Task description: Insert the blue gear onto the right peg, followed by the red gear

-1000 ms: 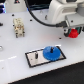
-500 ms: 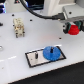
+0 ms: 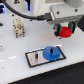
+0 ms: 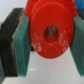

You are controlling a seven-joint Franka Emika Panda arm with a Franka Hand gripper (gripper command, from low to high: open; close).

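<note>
Over the last second the claw [image 3: 64, 31] had moved left with the red gear [image 3: 65, 32], which it earlier held near the exterior view's right edge. Its green pads [image 4: 22, 37] were clamped on the gear's rim. The blue gear [image 3: 51, 52] already sat on the grey plate [image 3: 34, 58], apparently over the right peg, so carrying the red gear there remained.

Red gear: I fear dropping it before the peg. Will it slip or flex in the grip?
The red gear looks rigid, so flexing seems unlikely. Its smooth, shiny face suggests some slipperiness, though a teal pad presses each side. Being round, it would probably roll if dropped.
</note>
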